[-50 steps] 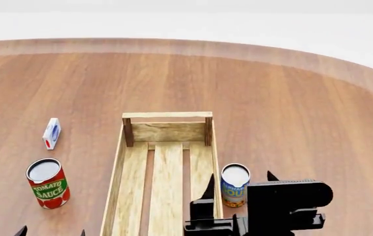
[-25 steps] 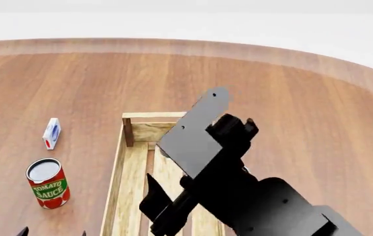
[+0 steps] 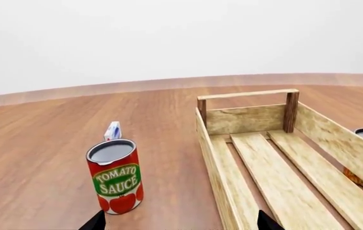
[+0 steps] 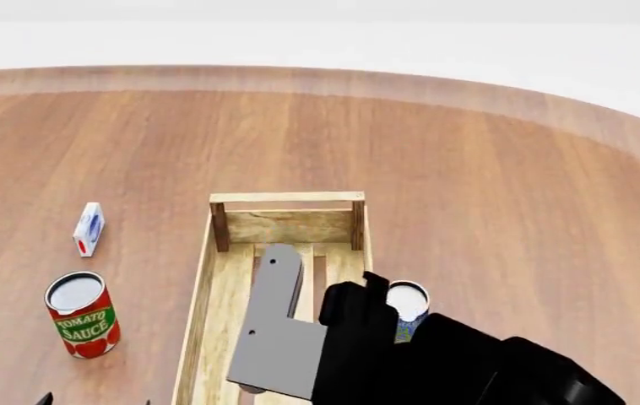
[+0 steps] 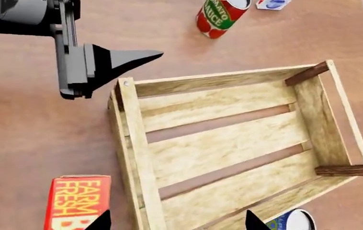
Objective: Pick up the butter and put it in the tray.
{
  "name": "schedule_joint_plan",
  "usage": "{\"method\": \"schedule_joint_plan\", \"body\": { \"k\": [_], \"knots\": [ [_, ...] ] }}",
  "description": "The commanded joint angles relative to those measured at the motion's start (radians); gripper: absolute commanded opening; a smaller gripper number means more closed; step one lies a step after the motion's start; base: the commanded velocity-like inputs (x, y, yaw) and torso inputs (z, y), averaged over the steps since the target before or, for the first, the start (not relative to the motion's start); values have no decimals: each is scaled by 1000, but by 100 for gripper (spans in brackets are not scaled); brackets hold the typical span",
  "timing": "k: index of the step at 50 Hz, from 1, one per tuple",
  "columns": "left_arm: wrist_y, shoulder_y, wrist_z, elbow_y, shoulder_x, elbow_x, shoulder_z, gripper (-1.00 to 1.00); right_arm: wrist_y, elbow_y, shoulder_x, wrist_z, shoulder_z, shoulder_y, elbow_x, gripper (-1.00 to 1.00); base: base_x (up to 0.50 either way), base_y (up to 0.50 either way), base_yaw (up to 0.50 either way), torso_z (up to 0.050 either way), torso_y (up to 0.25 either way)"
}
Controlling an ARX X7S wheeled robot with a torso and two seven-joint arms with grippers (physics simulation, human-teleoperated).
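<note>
The butter (image 5: pixel 76 203), a red-orange carton with yellow "FARM FRESH" lettering, lies flat on the table just outside the tray's near end wall. It shows only in the right wrist view and is cut off by the frame edge. The tray (image 5: pixel 232 143) is a pale slatted crate and is empty; it also shows in the head view (image 4: pixel 230 287) and the left wrist view (image 3: pixel 277 163). My right gripper (image 5: pixel 176 224) is open above the tray's near end, one fingertip (image 5: pixel 101 221) beside the butter. My left gripper (image 3: pixel 180 225) is open and empty, low by the tray's near left corner.
A tomato sauce can (image 4: pixel 81 314) and a small white carton (image 4: pixel 89 229) stand left of the tray. A blue soup can (image 4: pixel 407 304) stands against the tray's right side. My right arm (image 4: pixel 410 354) covers the tray's near half in the head view.
My right arm swung up high over the tray, then came down; it now hangs over the tray's near half. The left arm and the objects have not moved.
</note>
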Motion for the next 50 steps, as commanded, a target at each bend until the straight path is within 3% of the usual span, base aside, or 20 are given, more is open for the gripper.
{"method": "schedule_joint_plan", "body": {
  "k": [1, 13, 24, 50],
  "knots": [
    [2, -2, -5, -6, -4, -4, 7, 100, 6, -28, 23, -60, -21, 7, 45, 100, 0, 0, 0, 0, 0],
    [-1, -5, -12, -1, -9, -11, 11, 100, -48, -11, 40, -51, -32, -104, 68, 100, 0, 0, 0, 0, 0],
    [1, -8, -16, -5, -14, -18, 14, 100, 35, 44, 12, -5, 23, -151, 122, 100, 0, 0, 0, 0, 0],
    [-11, -11, -30, 10, -25, -35, 20, 100, -106, 200, 23, -17, -102, -255, 35, 100, 0, 0, 0, 0, 0]
  ]
}}
